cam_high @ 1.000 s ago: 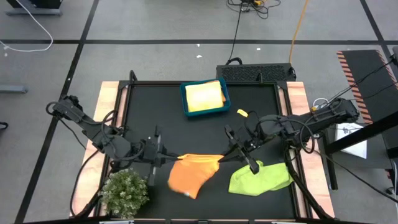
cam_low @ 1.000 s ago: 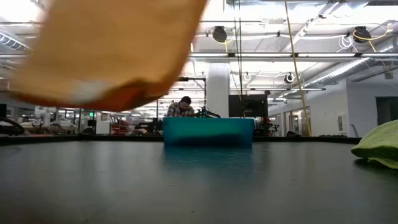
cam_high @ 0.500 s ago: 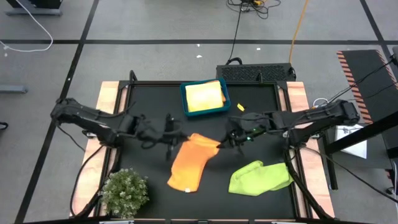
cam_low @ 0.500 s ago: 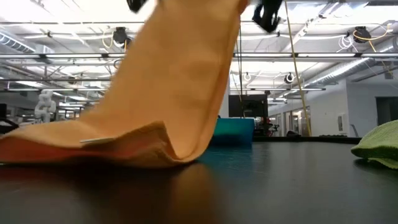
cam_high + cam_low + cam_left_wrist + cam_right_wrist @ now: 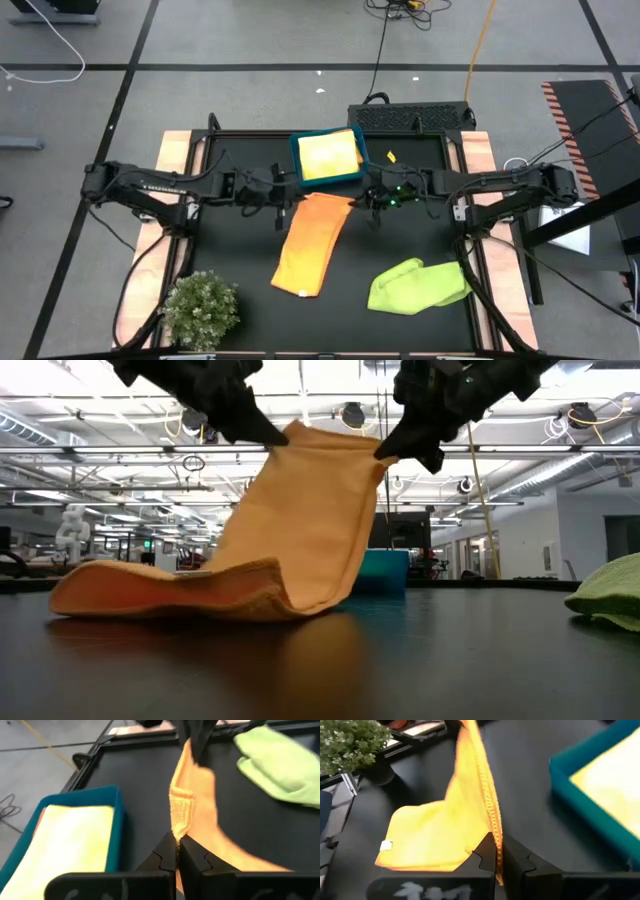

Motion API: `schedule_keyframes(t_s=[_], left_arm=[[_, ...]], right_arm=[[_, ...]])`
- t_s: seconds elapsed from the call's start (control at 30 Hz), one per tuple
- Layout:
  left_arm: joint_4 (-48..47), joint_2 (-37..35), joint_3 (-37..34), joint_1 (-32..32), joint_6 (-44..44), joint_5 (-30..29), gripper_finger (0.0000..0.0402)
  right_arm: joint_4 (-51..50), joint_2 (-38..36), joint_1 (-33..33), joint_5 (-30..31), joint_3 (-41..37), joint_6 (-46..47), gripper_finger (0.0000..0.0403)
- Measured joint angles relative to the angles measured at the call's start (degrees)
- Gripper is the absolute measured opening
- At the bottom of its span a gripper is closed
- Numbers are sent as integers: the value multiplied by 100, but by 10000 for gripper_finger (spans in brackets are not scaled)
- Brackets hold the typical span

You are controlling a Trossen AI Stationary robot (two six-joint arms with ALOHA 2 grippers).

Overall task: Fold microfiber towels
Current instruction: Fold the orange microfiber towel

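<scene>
Orange towel — doubled, far edge lifted

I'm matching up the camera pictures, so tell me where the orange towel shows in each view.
High view: orange towel, table centre, just below the blue bin.
Low view: orange towel left of centre, its far edge lifted, bin behind.
Left wrist view: centre, bin at left.
Right wrist view: centre-left, bin at right.
Shared landmark: the blue bin.

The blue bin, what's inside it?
A folded yellow towel lies inside the blue bin, nearly filling it. An orange towel's edge peeks out from underneath that towel.
</scene>
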Motion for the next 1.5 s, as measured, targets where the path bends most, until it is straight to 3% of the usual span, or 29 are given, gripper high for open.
schedule_keyframes(t_s=[0.17, 0.43, 0.7, 1.13, 1.5], left_arm=[[43, -28, -86, 198, 228, -236, 7], [720, 343, -86, 375, 459, -75, 3], [764, 406, -93, 315, 540, -187, 3], [2676, 304, -1666, -518, 673, -430, 1], [2987, 267, -2282, -1671, 542, -1210, 1]], right_arm=[[651, 2, -20, -11, 32, -492, 1], [476, 2, -64, 608, 94, -936, 1], [617, 11, 225, 752, 96, -979, 2], [1315, 1170, 1319, 731, 105, -883, 1], [2165, 1954, 1524, 181, 103, -826, 2]])
